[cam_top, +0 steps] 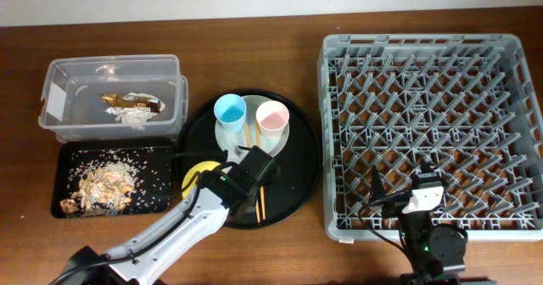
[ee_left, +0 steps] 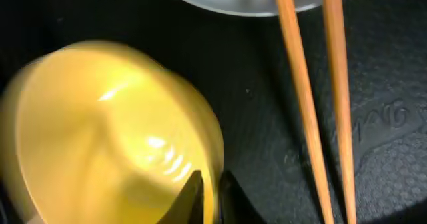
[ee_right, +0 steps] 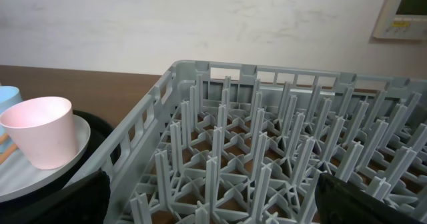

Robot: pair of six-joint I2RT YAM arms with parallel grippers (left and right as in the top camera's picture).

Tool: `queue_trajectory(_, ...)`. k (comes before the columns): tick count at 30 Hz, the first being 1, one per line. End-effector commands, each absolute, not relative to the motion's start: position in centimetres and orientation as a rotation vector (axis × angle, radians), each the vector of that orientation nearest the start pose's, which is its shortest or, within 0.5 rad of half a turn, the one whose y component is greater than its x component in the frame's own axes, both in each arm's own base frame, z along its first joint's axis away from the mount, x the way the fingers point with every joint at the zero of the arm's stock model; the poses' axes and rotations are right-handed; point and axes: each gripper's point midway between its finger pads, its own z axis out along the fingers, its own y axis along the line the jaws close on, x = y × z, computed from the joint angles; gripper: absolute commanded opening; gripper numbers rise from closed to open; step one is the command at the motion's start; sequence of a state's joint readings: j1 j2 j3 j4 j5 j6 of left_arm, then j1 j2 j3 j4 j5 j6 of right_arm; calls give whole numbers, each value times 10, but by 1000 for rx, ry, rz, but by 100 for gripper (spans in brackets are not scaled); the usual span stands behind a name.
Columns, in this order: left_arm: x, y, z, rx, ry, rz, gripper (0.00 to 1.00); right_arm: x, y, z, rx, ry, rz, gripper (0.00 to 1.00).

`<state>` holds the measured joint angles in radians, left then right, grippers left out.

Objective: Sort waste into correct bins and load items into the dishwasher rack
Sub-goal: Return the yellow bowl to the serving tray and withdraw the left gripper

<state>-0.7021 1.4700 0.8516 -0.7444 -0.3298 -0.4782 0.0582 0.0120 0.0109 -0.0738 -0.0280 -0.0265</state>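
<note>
My left gripper (cam_top: 214,179) is shut on the rim of the yellow bowl (cam_top: 197,173) on the round black tray; in the left wrist view its jaws (ee_left: 210,192) pinch the bowl's wall (ee_left: 107,131). The wooden chopsticks (cam_top: 261,202) lie beside it, also in the left wrist view (ee_left: 313,104), with their far ends on the grey-blue plate (cam_top: 233,141). The plate holds the blue cup (cam_top: 230,111) and the pink cup (cam_top: 272,117). My right gripper (cam_top: 400,183) is open and empty over the front left of the grey dishwasher rack (cam_top: 331,132), as the right wrist view (ee_right: 210,184) shows.
The foil wrapper (cam_top: 131,105) lies in the clear tub (cam_top: 110,64) at the back left. The rice scraps (cam_top: 102,187) lie in the shallow black tray (cam_top: 64,162) in front of it. The round black tray (cam_top: 297,175) sits between the bins and the rack.
</note>
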Motion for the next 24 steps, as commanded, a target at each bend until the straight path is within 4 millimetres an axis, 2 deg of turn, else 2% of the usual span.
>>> queue_trajectory(1, 249, -130, 52, 251, 2750, 278, 35, 245, 18, 156, -83, 1647, 53, 98)
queue_trajectory(2, 250, -130, 52, 251, 2750, 276, 46, 245, 18, 156, -83, 1647, 53, 98)
queue_trajectory(3, 250, -133, 53, 251, 2751, 260, 52, 245, 18, 156, -83, 1647, 53, 98)
queue_trajectory(5, 258, -145, 68, 249, 2743, 198, 53, 245, 18, 156, -83, 1647, 53, 98)
queue_trajectory(6, 267, -149, 87, 238, 2731, 184, 53, 245, 18, 156, -83, 1647, 53, 98)
queue_trajectory(8, 290, -150, 134, 148, 2707, 112, 67, 245, 18, 156, -83, 1647, 53, 98)
queue_trajectory(9, 302, -146, 157, 86, 2707, 44, 69, 245, 18, 156, -83, 1647, 53, 98)
queue_trajectory(10, 313, -135, 177, 43, 2696, 7, 69, 245, 18, 156, -83, 1647, 53, 98)
queue_trajectory(11, 326, -112, 195, -67, 2675, 17, 71, 245, 18, 156, -83, 1647, 53, 98)
queue_trajectory(12, 338, -76, 208, -218, 2657, 21, 80, 245, 18, 156, -83, 1647, 53, 98)
queue_trajectory(14, 344, -30, 208, -394, 2650, 47, 82, 245, 18, 156, -83, 1647, 53, 99)
queue_trajectory(15, 341, 0, 206, -510, 2650, 81, 99, 245, 18, 156, -83, 1647, 53, 98)
queue_trajectory(16, 336, 15, 204, -567, 2661, 102, 99, 245, 18, 156, -83, 1647, 53, 98)
queue_trajectory(19, 333, 24, 203, -599, 2665, 123, 99, 245, 18, 156, -83, 1647, 53, 98)
queue_trajectory(20, 331, 35, 205, -598, 2649, 221, 99, 245, 18, 156, -83, 1647, 53, 98)
queue_trajectory(22, 342, 44, 210, -628, 2586, 218, 99, 245, 18, 156, -83, 1647, 53, 98)
queue_trajectory(24, 343, 71, 213, -743, 2535, 230, 99, 245, 18, 156, -83, 1647, 53, 98)
